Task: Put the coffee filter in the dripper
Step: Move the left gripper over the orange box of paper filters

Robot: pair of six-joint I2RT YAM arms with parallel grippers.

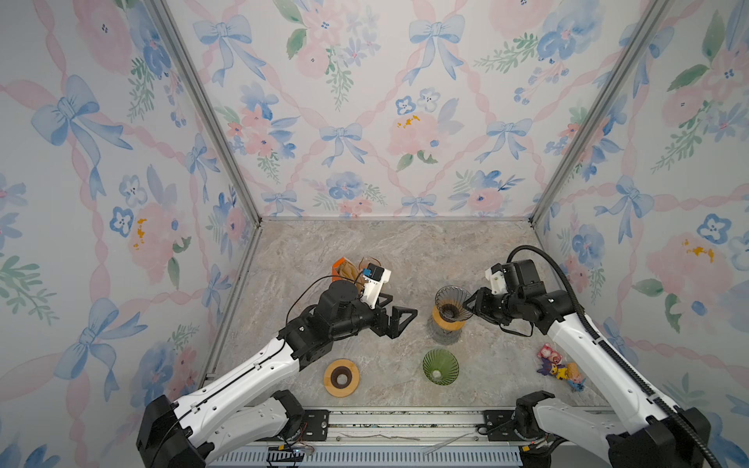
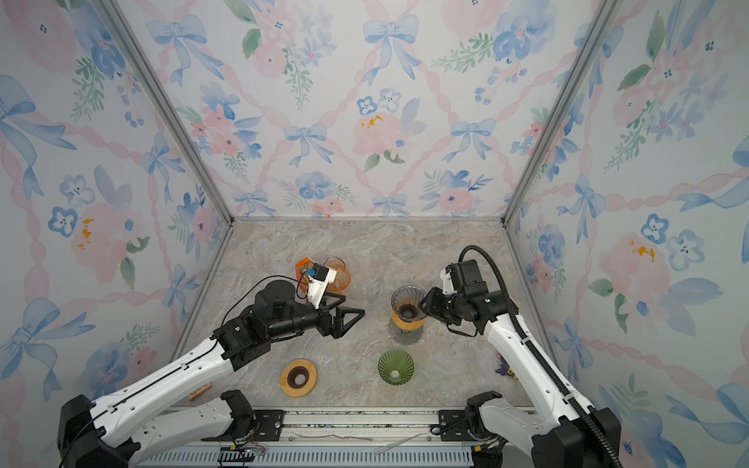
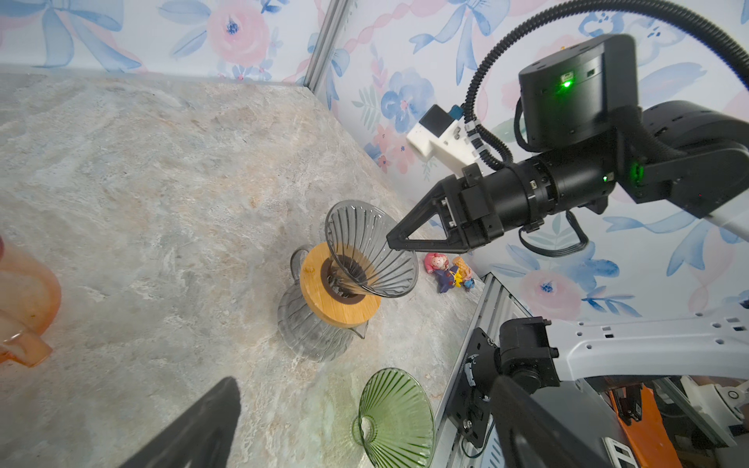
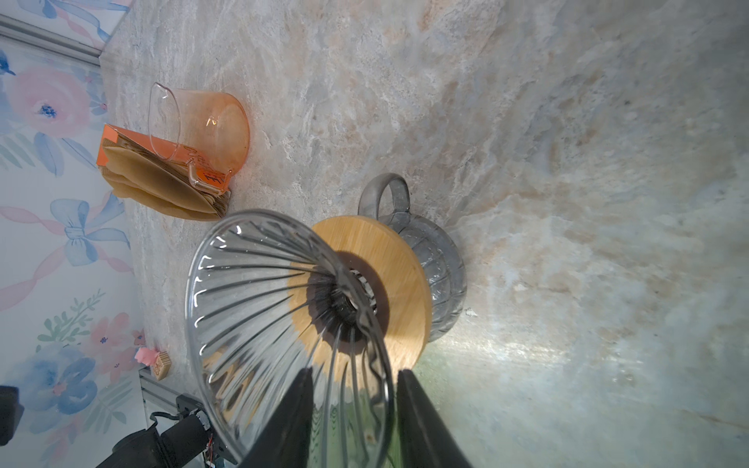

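Observation:
A grey ribbed glass dripper (image 1: 450, 302) (image 2: 407, 302) (image 3: 364, 247) (image 4: 259, 308) leans in a wooden collar (image 4: 389, 259) on a grey glass carafe (image 3: 308, 328). My right gripper (image 1: 470, 304) (image 2: 423, 304) (image 4: 352, 375) is open and straddles the dripper's rim. One finger is inside the cone and one outside, with a gap on each side of the wall. Brown paper coffee filters (image 4: 162, 182) (image 1: 344, 269) stand in an orange holder at the back left. My left gripper (image 1: 399, 314) (image 2: 348, 308) (image 3: 367, 381) hangs open and empty at mid-table.
A green glass dripper (image 1: 440, 366) (image 3: 395, 417) and a second wooden collar (image 1: 341, 377) lie near the front edge. An orange glass carafe (image 4: 210, 121) (image 2: 338, 275) stands by the filters. Small toy figures (image 1: 561, 366) sit at the front right, under the right arm.

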